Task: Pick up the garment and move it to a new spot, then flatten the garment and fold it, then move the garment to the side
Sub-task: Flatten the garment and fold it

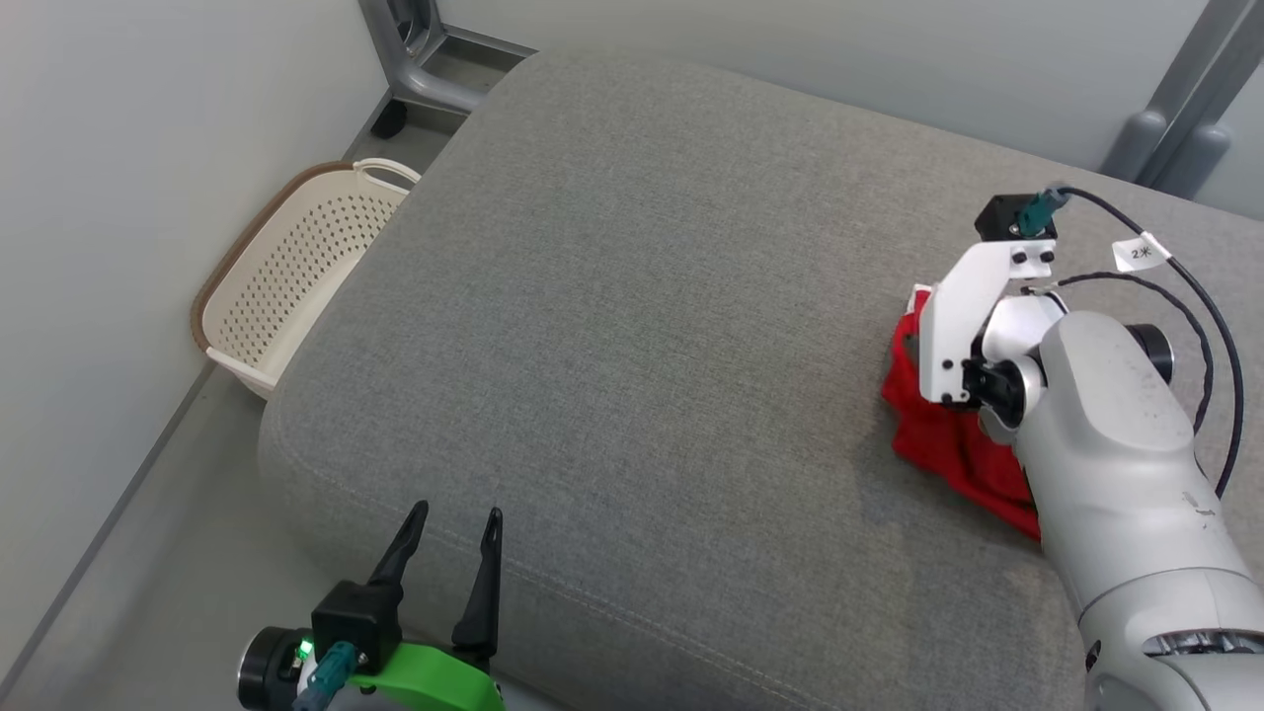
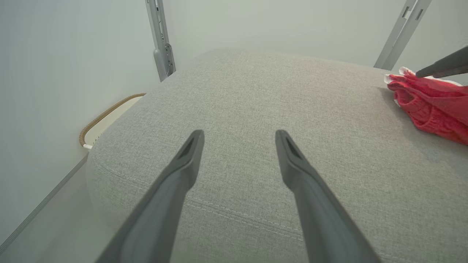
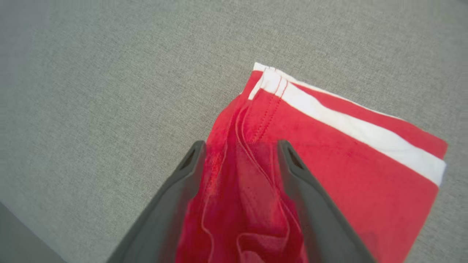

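A: There sat the red garment (image 1: 938, 444), folded up, out by the right side of the grey cushion (image 1: 642, 296) and partly tucked under the pale right forearm (image 1: 1116, 425) in the head view.

B: And right over it was the right gripper (image 3: 239, 146). Its two dark fingers (image 3: 175, 197) stood well apart, with nothing pinched between them.

A: So where did the cloth lie against them?

B: In the right wrist view, a bunched ridge of red fabric ran up the gap between the two fingers. The flat folded part spread away past the finger on that view's right, with a white stripe (image 3: 365, 135) along its far edge. The corner of the fold lay just beyond the tips.

A: Were they touching it?

B: Hard to call. The tips looked to be on the cloth or just above it, and that angle didn't settle it.

A: The left wrist view caught one dark fingertip (image 2: 438, 68) of that gripper poking in over the top of the red heap.

B: And the left gripper (image 1: 456, 512)?

A: It was spread wide and carrying nothing. It hovered at the cushion's near edge, well apart from the garment, with a broad run of bare grey fabric between them.

B: Off the cushion's left side, a cream perforated basket (image 1: 286, 267) with a brown rim stood on the floor (image 1: 148, 553) against the wall (image 1: 118, 197).
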